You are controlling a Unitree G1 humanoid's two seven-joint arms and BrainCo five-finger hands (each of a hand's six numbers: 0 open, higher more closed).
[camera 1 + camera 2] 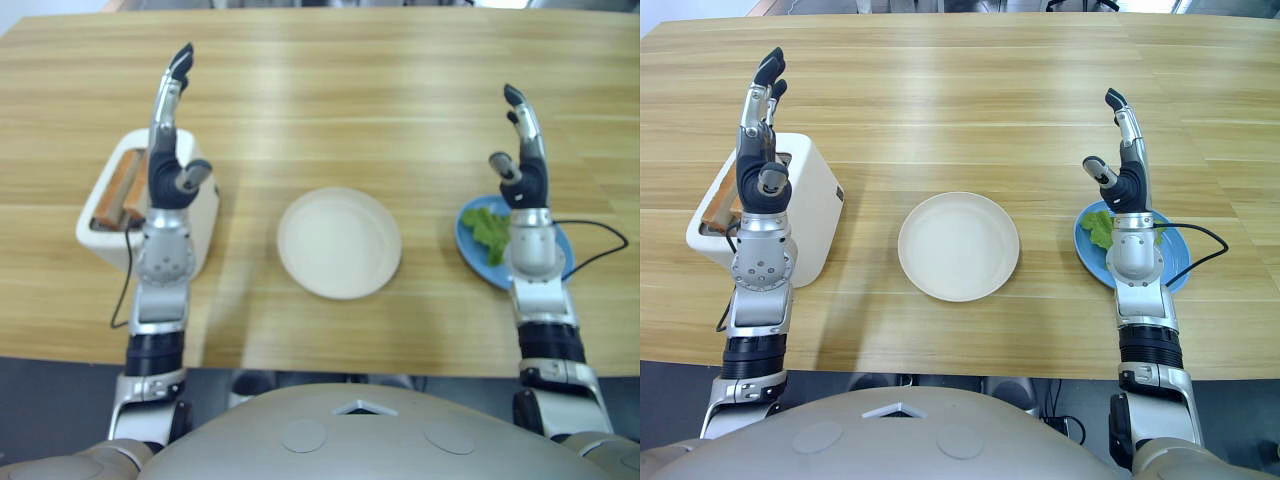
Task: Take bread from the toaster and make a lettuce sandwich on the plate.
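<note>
A white toaster point(205, 215) stands at the left with brown bread slices point(118, 187) in its slots. My left hand point(172, 135) is raised above it, open, fingers straight and pointing away, holding nothing. An empty cream plate point(339, 242) lies in the middle of the wooden table point(330, 90). At the right a blue plate point(474, 245) carries green lettuce point(486, 229). My right hand point(522, 150) is held up over that blue plate, open and empty, with the wrist hiding part of the plate.
A black cable point(600, 240) loops out from my right wrist. Another dark cord point(122, 290) hangs from my left wrist. Bare wood stretches across the far half.
</note>
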